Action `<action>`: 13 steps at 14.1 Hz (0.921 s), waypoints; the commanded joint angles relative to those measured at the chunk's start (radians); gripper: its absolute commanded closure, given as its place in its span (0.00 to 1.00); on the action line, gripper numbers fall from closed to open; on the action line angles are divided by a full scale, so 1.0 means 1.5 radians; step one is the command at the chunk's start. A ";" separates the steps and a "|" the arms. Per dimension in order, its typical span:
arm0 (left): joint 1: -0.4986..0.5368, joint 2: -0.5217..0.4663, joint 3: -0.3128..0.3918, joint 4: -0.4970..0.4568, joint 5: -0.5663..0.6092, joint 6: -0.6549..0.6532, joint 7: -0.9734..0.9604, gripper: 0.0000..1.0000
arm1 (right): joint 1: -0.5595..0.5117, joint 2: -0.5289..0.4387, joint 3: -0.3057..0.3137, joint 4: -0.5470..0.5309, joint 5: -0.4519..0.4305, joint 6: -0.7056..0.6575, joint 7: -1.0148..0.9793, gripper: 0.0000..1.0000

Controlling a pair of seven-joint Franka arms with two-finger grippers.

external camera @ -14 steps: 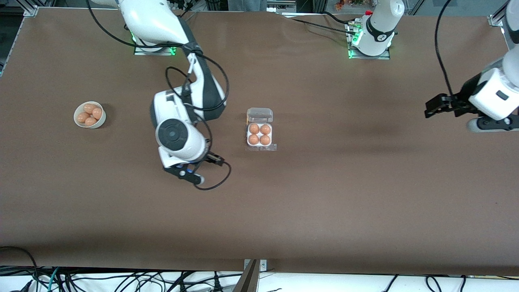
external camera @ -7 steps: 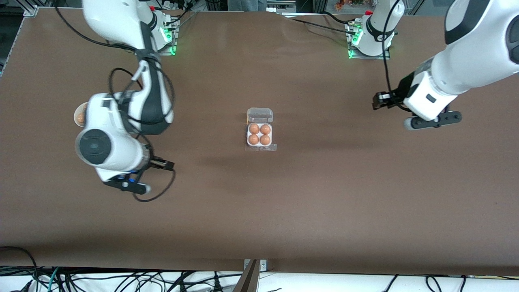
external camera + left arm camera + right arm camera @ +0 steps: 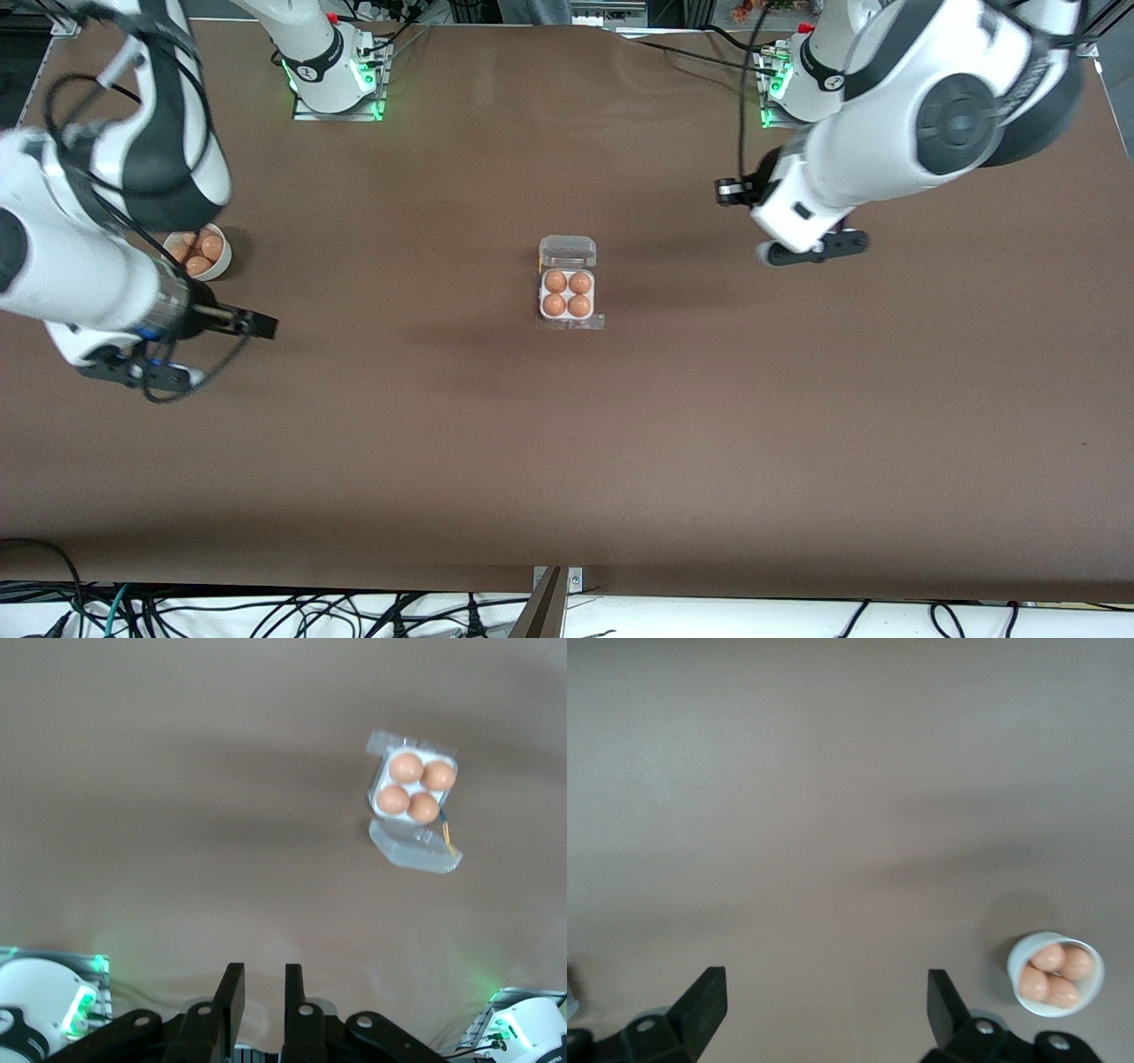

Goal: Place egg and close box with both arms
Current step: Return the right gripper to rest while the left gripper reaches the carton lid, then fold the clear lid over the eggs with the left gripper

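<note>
The box stands mid-table with its clear lid open and lying flat, on the side farther from the front camera. Each of its four cells holds an orange-brown egg. The box also shows in the left wrist view with its lid. My left gripper is over bare table toward the left arm's end from the box. Its fingers stand a narrow gap apart with nothing between them. My right gripper is open wide and empty, over bare table beside the bowl.
A round white bowl with several more eggs stands toward the right arm's end, partly hidden under the right arm. It shows in the right wrist view. The arm bases stand along the table's edge farthest from the front camera.
The right arm has swung away from beside the box toward the bowl end. The left arm has swung in from its table end toward the box. The box has not moved.
</note>
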 commanded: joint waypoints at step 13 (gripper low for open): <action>-0.227 0.244 0.005 0.106 -0.020 0.113 -0.153 0.93 | -0.102 -0.243 0.050 -0.146 -0.018 -0.028 -0.030 0.00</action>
